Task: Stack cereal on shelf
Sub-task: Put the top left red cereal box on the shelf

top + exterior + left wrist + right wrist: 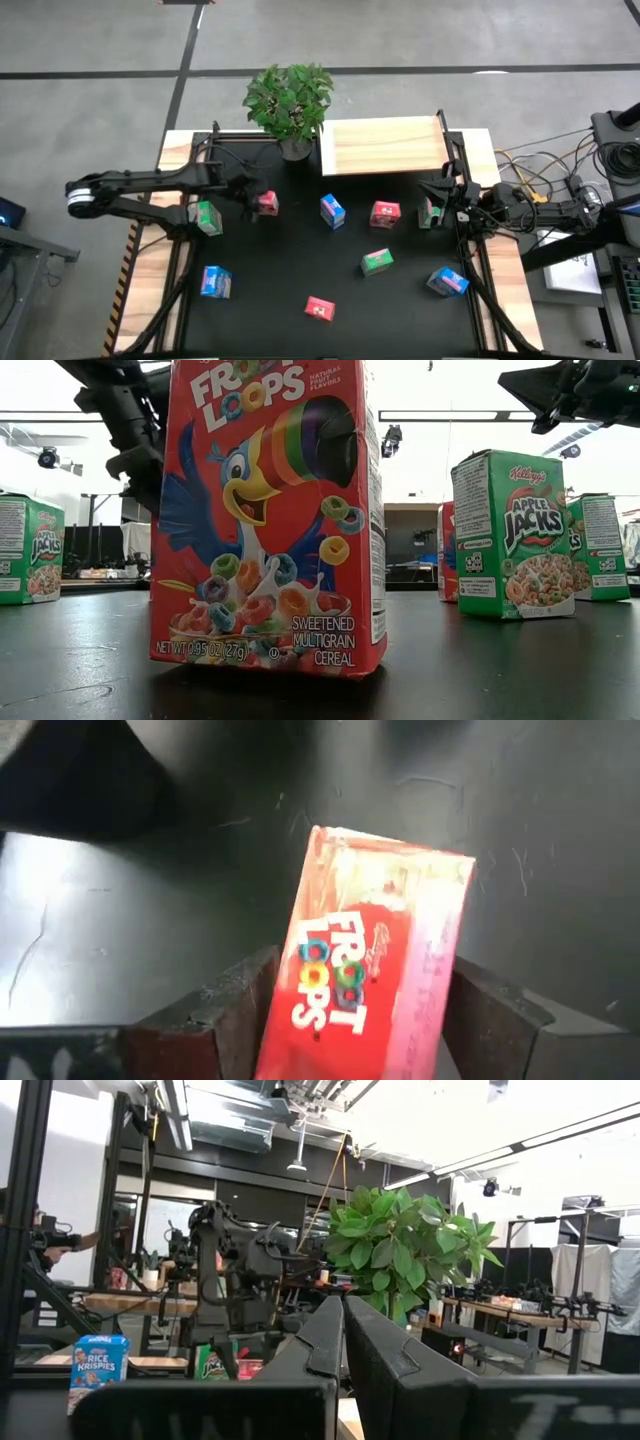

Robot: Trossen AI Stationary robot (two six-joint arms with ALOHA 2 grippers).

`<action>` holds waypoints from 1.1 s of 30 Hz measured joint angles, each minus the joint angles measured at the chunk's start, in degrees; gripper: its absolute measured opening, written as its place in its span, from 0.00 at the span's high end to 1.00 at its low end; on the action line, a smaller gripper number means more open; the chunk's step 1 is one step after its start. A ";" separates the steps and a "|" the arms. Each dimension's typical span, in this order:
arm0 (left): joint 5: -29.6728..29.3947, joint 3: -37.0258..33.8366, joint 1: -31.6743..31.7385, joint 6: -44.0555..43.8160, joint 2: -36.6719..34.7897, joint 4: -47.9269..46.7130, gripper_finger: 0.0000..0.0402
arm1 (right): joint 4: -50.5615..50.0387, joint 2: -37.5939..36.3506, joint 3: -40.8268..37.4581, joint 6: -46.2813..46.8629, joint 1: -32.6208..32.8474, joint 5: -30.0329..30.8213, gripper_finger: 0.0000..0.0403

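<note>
My left gripper is shut on a pink-red cereal box on the table's left-centre. My right gripper hovers shut at the table's right side, just beside a green box and touching nothing. The other boxes stand on the black tabletop: green, blue, pink-red. The pale wood shelf lies at the far edge with no box on it. My left gripper pinches the pink-red box between its two fingers, one on each narrow side, the printed top end facing the wrist camera. The box sits tilted; whether it touches the table, I cannot tell.
A potted plant stands at the far edge, left of the shelf. Cables and the arm's base crowd the table's right edge. In the low view, the nearest pink-red box hides the middle of the table.
</note>
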 joint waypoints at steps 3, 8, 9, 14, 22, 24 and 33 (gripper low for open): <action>0.01 0.26 -0.22 0.50 -0.01 0.34 0.47 | -0.02 0.00 0.00 0.25 0.00 0.00 0.98; 0.04 1.85 -0.20 0.06 -0.74 0.33 0.59 | -0.04 0.00 0.00 0.29 0.00 -0.04 0.98; 0.05 2.34 -0.20 -0.19 -0.79 0.15 0.61 | -0.04 0.00 0.01 0.30 0.00 -0.05 0.98; 5.16 6.64 -0.91 -3.52 -0.95 -0.56 0.67 | 0.12 0.00 0.00 0.32 0.00 -0.11 0.98; 12.61 16.47 -6.92 -12.94 0.65 10.74 0.67 | -0.66 0.02 1.87 1.19 0.00 -0.17 0.98; 9.49 18.32 -8.89 -14.08 2.50 16.75 0.67 | -2.38 0.04 2.91 1.16 0.00 -0.33 0.98; -5.33 33.88 -10.53 -9.09 17.92 25.04 0.68 | -18.65 0.02 9.91 4.71 0.02 -0.44 0.98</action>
